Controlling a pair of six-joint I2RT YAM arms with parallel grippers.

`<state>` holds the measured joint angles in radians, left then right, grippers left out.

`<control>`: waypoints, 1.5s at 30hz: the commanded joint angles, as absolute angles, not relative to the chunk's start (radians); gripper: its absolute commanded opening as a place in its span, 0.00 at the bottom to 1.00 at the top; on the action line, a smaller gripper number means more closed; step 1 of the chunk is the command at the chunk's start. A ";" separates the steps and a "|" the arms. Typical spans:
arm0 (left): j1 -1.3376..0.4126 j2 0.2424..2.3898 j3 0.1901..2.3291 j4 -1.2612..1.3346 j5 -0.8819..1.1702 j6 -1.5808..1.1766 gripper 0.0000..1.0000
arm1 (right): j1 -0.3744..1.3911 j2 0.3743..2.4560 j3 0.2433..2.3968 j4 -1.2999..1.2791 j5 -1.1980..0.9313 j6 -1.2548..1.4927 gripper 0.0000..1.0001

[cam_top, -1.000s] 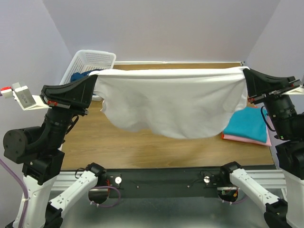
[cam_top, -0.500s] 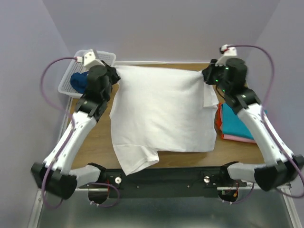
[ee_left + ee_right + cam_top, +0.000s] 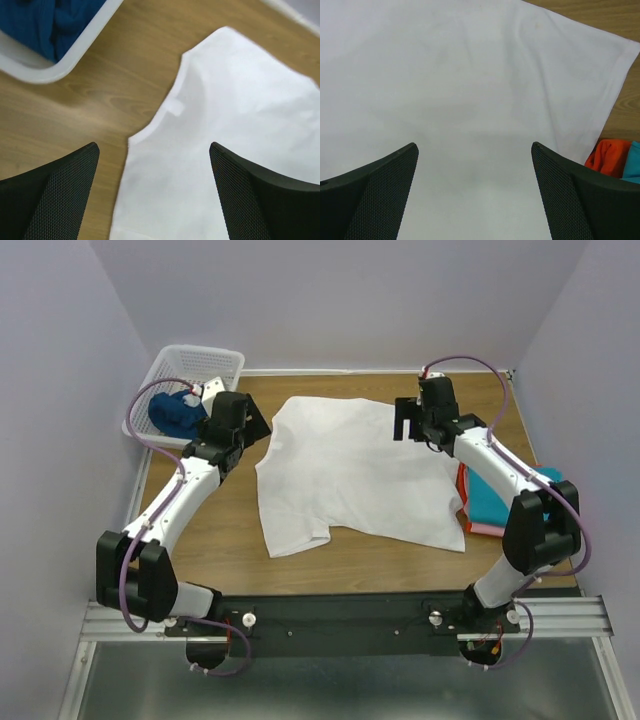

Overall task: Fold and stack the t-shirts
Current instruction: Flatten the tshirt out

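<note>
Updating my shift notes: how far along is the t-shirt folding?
Done: the teal t-shirt lies folded on top of others at the table's right edge. In hand: the white t-shirt lies spread flat, unfolded, with the left claw and right claw open above it, holding nothing. Left: folding and stacking the white one, then the dark blue t-shirt in the basket.

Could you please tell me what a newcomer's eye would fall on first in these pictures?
The white t-shirt lies spread out across the middle of the table, with the left end effector and right end effector open above its far corners. At the far left, a white basket holds a dark blue shirt. At the right edge lies a folded teal shirt.
</note>
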<state>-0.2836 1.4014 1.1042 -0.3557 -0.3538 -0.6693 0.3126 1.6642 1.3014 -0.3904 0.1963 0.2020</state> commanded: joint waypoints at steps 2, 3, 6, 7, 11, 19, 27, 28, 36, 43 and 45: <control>-0.302 1.396 1.072 -0.238 -0.229 -0.627 0.98 | 0.308 1.612 1.243 -0.370 0.097 0.230 1.00; -0.313 1.411 1.072 -0.229 -0.210 -0.623 0.98 | 0.308 1.612 1.235 -0.368 0.086 0.230 1.00; -0.330 1.457 1.088 -0.195 -0.157 -0.606 0.98 | 0.308 1.629 1.221 -0.367 0.078 0.245 1.00; -0.336 1.469 1.092 -0.186 -0.147 -0.601 0.98 | 0.308 1.637 1.220 -0.367 0.077 0.248 1.00; -0.362 1.546 1.126 -0.167 -0.117 -0.595 0.98 | 0.310 1.680 1.207 -0.364 0.034 0.253 1.00; -0.387 1.726 1.154 -0.117 -0.031 -0.574 0.98 | 0.310 1.819 1.256 -0.360 0.055 0.235 1.00; -0.377 1.893 1.252 -0.173 -0.112 -0.540 0.98 | 0.318 1.980 1.376 -0.359 -0.034 0.216 1.00; -0.367 1.904 1.247 -0.164 -0.106 -0.540 0.98 | 0.324 2.011 1.388 -0.359 -0.034 0.210 1.00; -0.276 1.968 1.272 -0.250 -0.198 -0.495 0.98 | 0.334 2.138 1.508 -0.360 -0.087 0.198 1.00; -0.242 1.965 1.278 -0.261 -0.190 -0.488 0.98 | 0.342 2.227 1.615 -0.360 -0.132 0.184 1.00; -0.241 1.970 1.290 -0.267 -0.195 -0.483 0.98 | 0.342 2.243 1.634 -0.360 -0.130 0.186 1.00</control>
<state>-0.2413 1.9472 1.2682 -0.2085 -0.1535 -0.5037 0.3344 2.1708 1.6096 -0.3325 -0.0891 0.1932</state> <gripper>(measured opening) 0.983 0.998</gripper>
